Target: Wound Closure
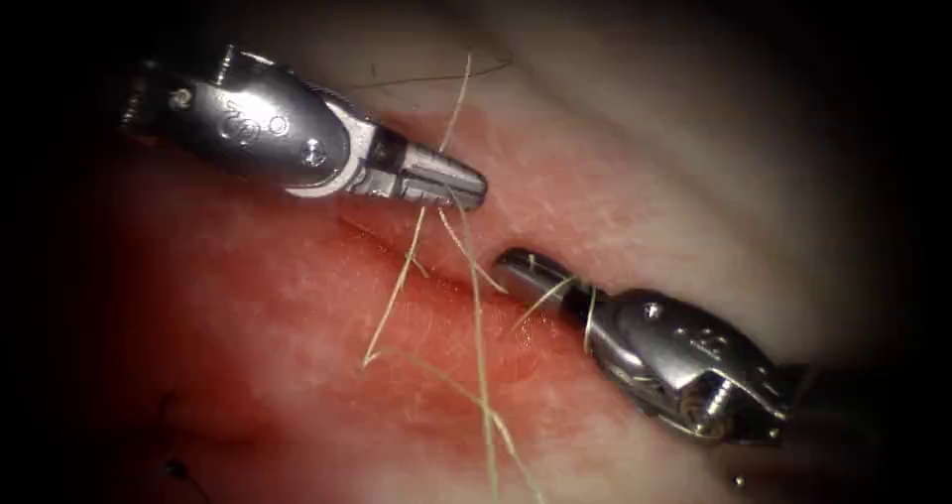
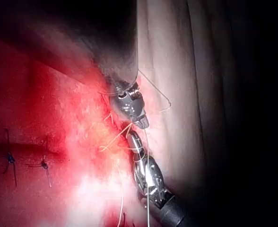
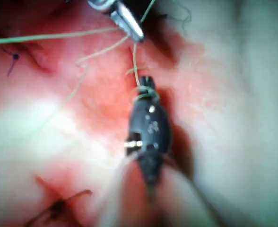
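Above the cut (image 1: 436, 266) in the tissue (image 1: 248, 315), the left tool (image 1: 474, 189) holds the thread (image 1: 480, 345) in closed fingers. Thread is wrapped around the right tool (image 1: 511, 266), whose fingers look closed, holding nothing visible. This seems knot tying; tightening needs steady, opposite tension.

**No words to read**

There are faint stamped marks on the shiny metal body of the left tool (image 1: 260, 127). They look like small round shapes, but they cannot be read as letters or numbers. The right tool (image 1: 694, 350) has tiny marks on its metal body too, and they are too small to read. Nothing else has any writing on it.
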You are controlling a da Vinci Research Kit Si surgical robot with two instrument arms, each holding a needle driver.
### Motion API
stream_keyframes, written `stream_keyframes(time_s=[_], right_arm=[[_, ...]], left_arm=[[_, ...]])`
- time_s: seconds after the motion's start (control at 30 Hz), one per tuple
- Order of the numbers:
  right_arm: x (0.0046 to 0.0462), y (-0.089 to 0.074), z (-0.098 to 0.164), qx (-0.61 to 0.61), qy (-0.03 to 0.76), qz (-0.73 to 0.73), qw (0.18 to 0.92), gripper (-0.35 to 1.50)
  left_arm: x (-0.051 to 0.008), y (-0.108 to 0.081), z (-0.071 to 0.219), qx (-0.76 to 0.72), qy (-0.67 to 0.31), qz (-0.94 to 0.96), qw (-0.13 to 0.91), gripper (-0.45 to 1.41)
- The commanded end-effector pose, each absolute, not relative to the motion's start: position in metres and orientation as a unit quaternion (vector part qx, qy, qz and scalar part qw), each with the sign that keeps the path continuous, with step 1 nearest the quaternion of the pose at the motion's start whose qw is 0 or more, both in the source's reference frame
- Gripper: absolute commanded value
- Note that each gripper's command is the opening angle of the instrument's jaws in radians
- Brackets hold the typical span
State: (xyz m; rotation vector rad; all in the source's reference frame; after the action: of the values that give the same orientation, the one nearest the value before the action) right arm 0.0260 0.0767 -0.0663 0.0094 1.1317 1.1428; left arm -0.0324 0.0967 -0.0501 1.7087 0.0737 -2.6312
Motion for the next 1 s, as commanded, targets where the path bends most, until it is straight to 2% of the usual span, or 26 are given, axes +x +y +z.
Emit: stream_keyframes(time_s=[0.03,0.33,1.0], right_arm=[[0.0271,0.076,-0.067,-0.001,0.504,0.509,0.697,-0.35],[0.0311,0.073,-0.069,-0.031,0.449,0.504,0.737,-0.35],[0.0314,0.070,-0.070,-0.024,0.438,0.488,0.754,-0.35]], left_arm=[[-0.0328,0.097,-0.049,0.541,0.027,-0.841,-0.003,-0.35],[-0.0317,0.104,-0.047,0.500,0.022,-0.863,-0.071,-0.35],[-0.0319,0.113,-0.046,0.475,0.003,-0.869,-0.139,-0.35]])
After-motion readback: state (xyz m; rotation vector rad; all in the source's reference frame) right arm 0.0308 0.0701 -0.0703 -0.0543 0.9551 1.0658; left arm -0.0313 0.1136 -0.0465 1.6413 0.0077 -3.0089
